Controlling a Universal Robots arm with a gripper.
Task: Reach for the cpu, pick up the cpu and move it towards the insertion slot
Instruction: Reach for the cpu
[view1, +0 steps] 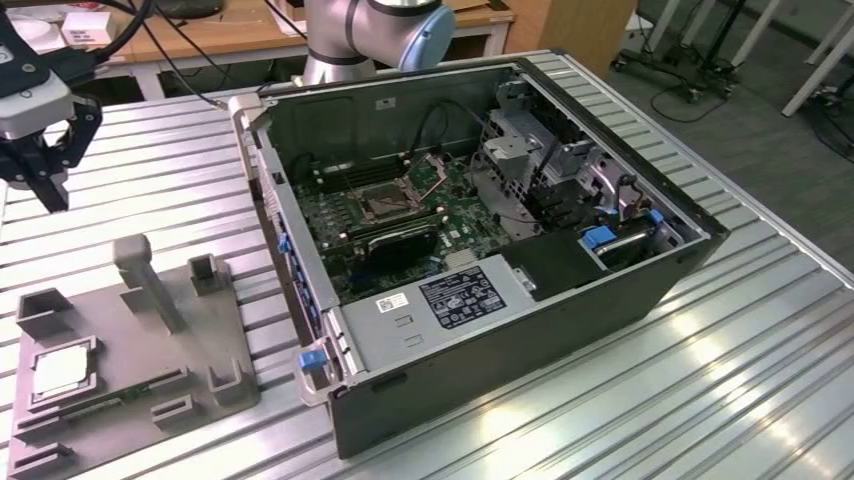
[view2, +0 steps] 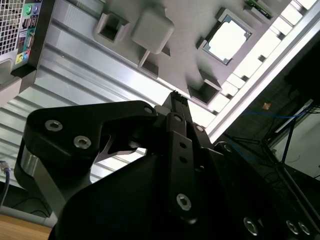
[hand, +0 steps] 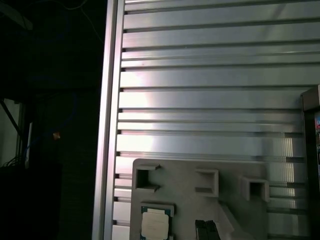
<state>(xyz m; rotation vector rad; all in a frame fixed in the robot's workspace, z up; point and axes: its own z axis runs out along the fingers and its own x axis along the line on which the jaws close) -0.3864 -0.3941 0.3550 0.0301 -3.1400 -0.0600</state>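
The cpu (view1: 62, 371) lies flat in a square recess of the grey tray (view1: 147, 350) at the exterior view's left. Both wrist views look down on it, its pale top showing at cpu (view2: 229, 40) and cpu (hand: 155, 223). My gripper (view1: 56, 200) hangs high above the slatted table, beyond the tray's far end and well clear of the cpu. Its dark fingers (hand: 206, 229) stand together, shut, with nothing between them, and the gripper (view2: 175, 95) points toward the tray. The insertion slot (view1: 378, 205) sits on the motherboard inside the open computer case.
The open computer case (view1: 534, 310) lies on its side across the middle of the aluminium table. Upright grey posts (view1: 144, 280) rise from the tray (hand: 200, 175). A thin green strip (view1: 118, 394) lies in the tray. The table's edge (hand: 107, 125) runs close by the tray.
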